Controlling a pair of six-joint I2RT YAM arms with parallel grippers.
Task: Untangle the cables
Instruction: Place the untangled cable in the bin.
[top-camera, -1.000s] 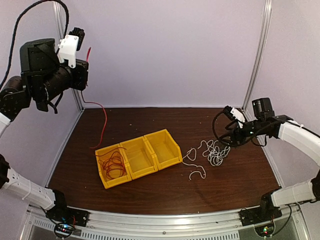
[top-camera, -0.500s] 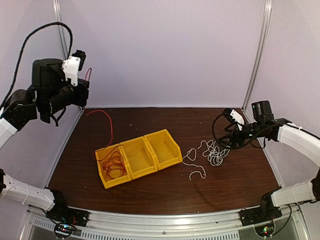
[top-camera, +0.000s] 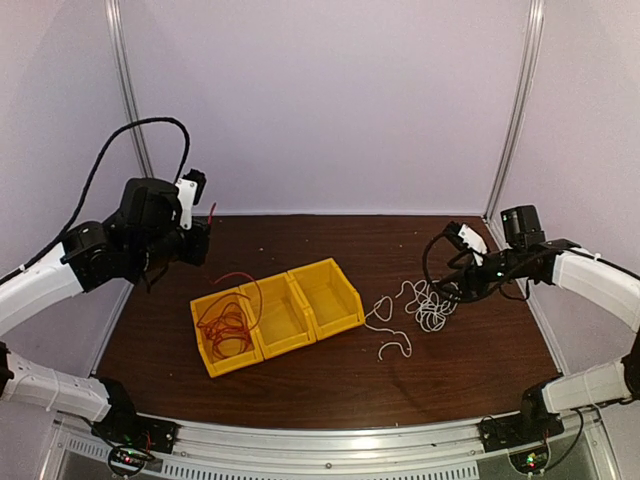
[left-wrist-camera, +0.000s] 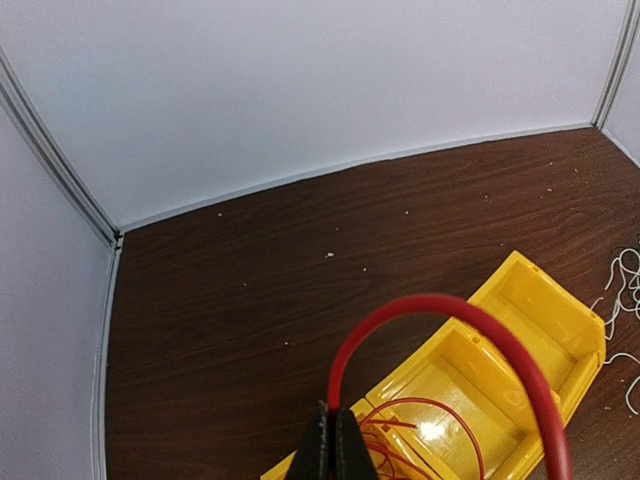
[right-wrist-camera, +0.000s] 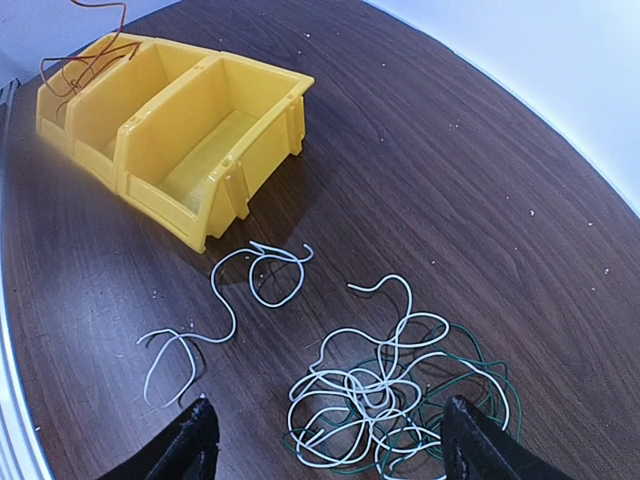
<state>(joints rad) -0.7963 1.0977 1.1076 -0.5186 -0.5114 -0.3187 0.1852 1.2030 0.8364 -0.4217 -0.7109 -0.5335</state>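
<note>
The left arm has dropped from high beside the bench's left edge to a lower spot, still well above the table. Its left claw (left-wrist-camera: 333, 415) is pinched together on the red wire (left-wrist-camera: 440, 305). The right arm has barely moved.

The red wire now arches up from the claw and bends down toward the left-hand bin (top-camera: 205, 302), where more red strand lies coiled. The bins sit left of the middle of the bench (top-camera: 300, 240).

The right claw (right-wrist-camera: 335, 450) hangs with its fingers well apart, holding nothing, over the knot of white wires (right-wrist-camera: 370, 400) and a green wire (right-wrist-camera: 480, 370) near the bench's right edge.

The step in hand looks like stowing the red wire. Doing it well likely means lowering until the arch sits inside the bin's walls. Letting go only then should keep the springy tail from flopping into the middle compartment.
</note>
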